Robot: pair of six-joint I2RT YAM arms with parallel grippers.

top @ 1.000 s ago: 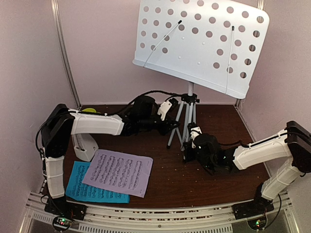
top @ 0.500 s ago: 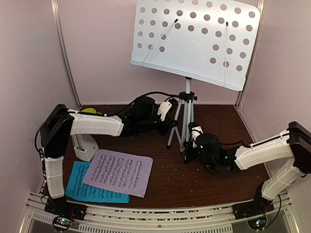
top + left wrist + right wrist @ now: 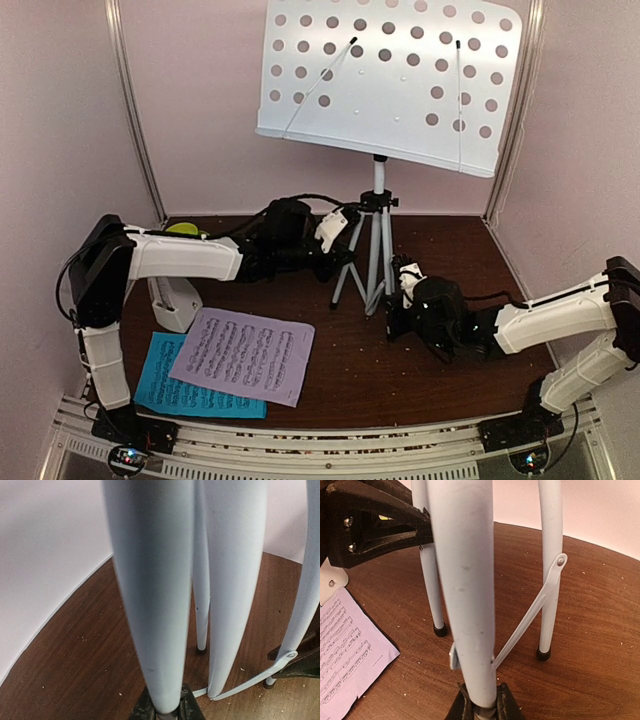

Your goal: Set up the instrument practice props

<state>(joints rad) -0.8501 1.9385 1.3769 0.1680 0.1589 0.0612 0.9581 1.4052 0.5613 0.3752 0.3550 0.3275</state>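
stand: white perforated music stand [image 3: 385, 85] stands upright at back-centre of the table [image 3: 330, 375]. Its desk is tilted, high above both arms, with two wire page holders lying across it.
tripod: the silver tripod [image 3: 375, 250] has its legs spread. Two rubber feet are seen resting on the wood in the right wrist view; the foot of the nearest leg is hidden behind the fingers.
left gripper: left gripper [image 3: 342, 263] reaches in from the left and is clamped well up the tripod's left-hand leg. In the left wrist view [image 3: 162, 710] the leg fills the gap and both black fingers [image 3: 142, 711] press against it, nearly closed.
right gripper: right gripper [image 3: 392, 303] comes in from the right and is closed round the near-right leg. In the right wrist view [image 3: 480, 707] the tube sits tight between the fingers.
lilac page: lilac page [image 3: 240, 355] lies flat at near-left, well apart from the tripod. Its corner shows in the right wrist view [image 3: 345, 650].
cyan page: cyan page [image 3: 190, 395] lies under the lilac page, sticking out at the near-left.
metronome: white metronome [image 3: 175, 300] sits just behind the pages, partly hidden by the left arm.
bowl: lime-green bowl [image 3: 185, 228] sits at back-left, mostly behind the left arm.
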